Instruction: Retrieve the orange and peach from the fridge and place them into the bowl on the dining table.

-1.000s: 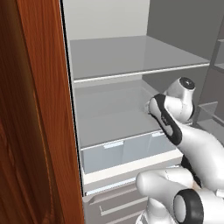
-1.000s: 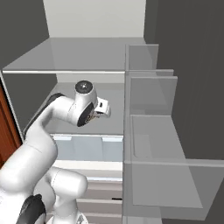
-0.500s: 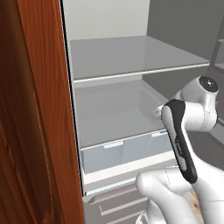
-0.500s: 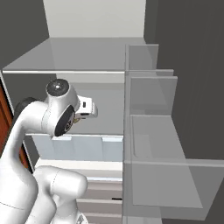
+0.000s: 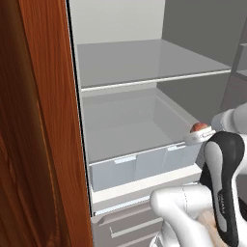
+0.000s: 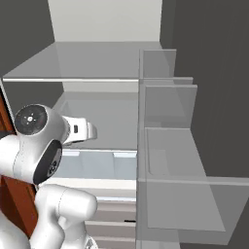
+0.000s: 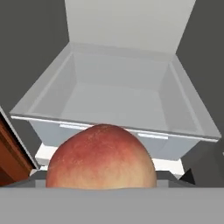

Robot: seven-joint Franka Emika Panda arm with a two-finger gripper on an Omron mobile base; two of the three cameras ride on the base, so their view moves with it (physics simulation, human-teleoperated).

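Observation:
The peach (image 7: pixel 101 158), blushed red over pale yellow, sits close against the hand camera with my gripper (image 7: pixel 101 177) shut on it. From the left base, the peach (image 5: pixel 198 128) shows as a small reddish ball at the tip of my gripper (image 5: pixel 199 133), just outside the front right corner of the crisper drawer. The fridge (image 5: pixel 144 79) stands open, its grey shelves bare and its pale crisper drawer (image 7: pixel 118 94) pushed in and empty. The orange, the bowl and the dining table are out of view.
A red-brown wooden cabinet (image 5: pixel 38 120) fills the left side, close to the fridge opening. The open fridge door with its clear shelves (image 6: pixel 175 160) stands on the right. Grey drawers (image 5: pixel 130 224) sit under the crisper.
The arm has drawn back out of the fridge with the peach in its grip, swinging right in the left base view and left in the right base view.

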